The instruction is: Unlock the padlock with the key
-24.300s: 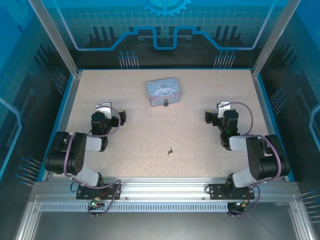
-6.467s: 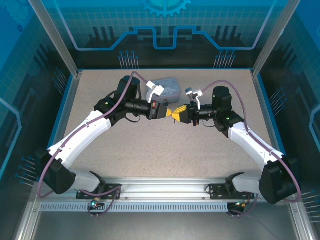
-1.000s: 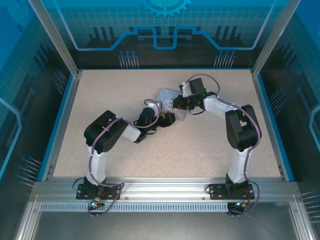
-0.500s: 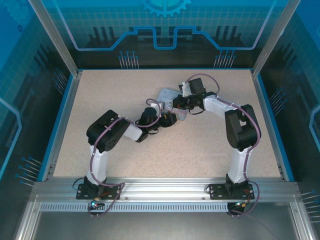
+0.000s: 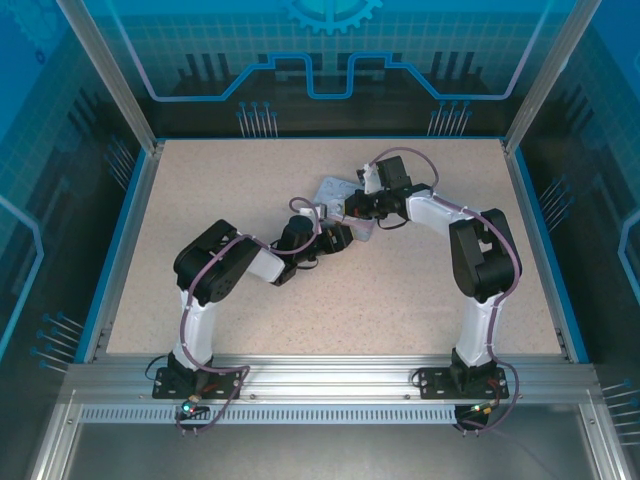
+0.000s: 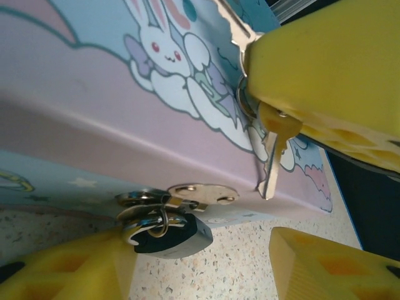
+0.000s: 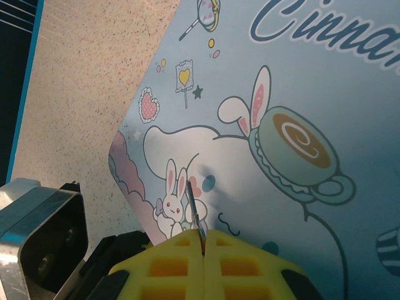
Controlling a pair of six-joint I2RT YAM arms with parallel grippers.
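The small dark padlock [image 6: 172,232] hangs from the metal hasp [image 6: 201,193] on the front of the pastel bunny tin [image 6: 94,94]. My left gripper [image 6: 200,250] is open around it: the left yellow finger [image 6: 69,269] touches the padlock, while the right finger [image 6: 325,269] stands well apart. My right gripper [image 7: 204,240] is shut on the key [image 7: 194,206], whose blade sticks out over the tin lid [image 7: 281,94]. From the left wrist, the key [image 6: 272,164] points down toward the tin's front edge, right of the padlock. From above, both grippers [image 5: 338,236] [image 5: 356,208] meet at the tin [image 5: 330,189].
The tin sits on a speckled beige table [image 5: 420,290] with a blue rim [image 5: 545,250]. The left wrist's camera housing [image 7: 40,237] lies close below the tin in the right wrist view. Open tabletop lies on all sides of the tin.
My left gripper's jaws have narrowed around the padlock and the left arm has moved a long way to the tin. The right arm has moved to the tin with the key.
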